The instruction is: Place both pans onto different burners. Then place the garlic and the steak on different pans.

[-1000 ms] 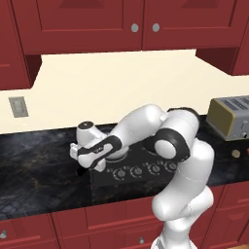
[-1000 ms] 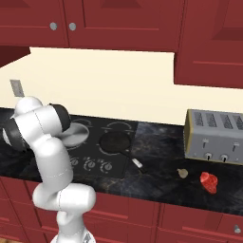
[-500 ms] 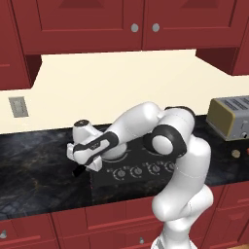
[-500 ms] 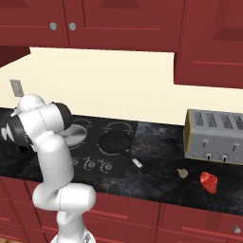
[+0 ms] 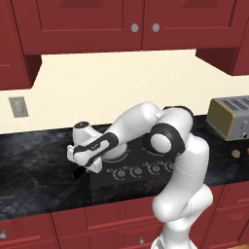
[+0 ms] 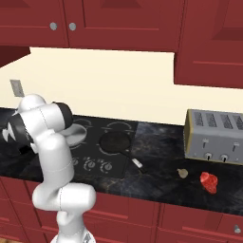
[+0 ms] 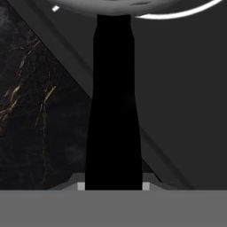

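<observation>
Black pan (image 6: 115, 141): seen in the right base view set on the front right burner ring of the cooktop (image 6: 95, 156); nothing is seen inside it; its thin handle runs toward the front right and ends in a light tip just off the glass, on the counter (image 6: 156, 178).
Silver pan (image 7: 128, 8): in the hand view its shiny rim is seen at the top edge, over the cooktop's left part; its inside cannot be seen. In the left base view a pale sliver of it (image 5: 116, 151) is seen behind the arm.
Silver pan handle (image 7: 114, 102): a broad black bar, shown running from the pan's rim down to the finger tips in the hand view; a dark end (image 5: 78, 171) is seen below the hand in the left base view.
Gripper (image 5: 83, 168): clamped together on the silver pan handle, at the left edge of the cooktop.
Garlic (image 6: 182, 173): a small tan lump, lying on the counter in front of the toaster (image 6: 214, 136), well apart from both pans.
Steak (image 6: 208, 182): a small bright red piece, lying on the counter just right of the garlic, near the front edge.
Burners: outlined in thin white broken rings on the black glass; a row of round knobs (image 6: 89, 164) is seen along the front.
</observation>
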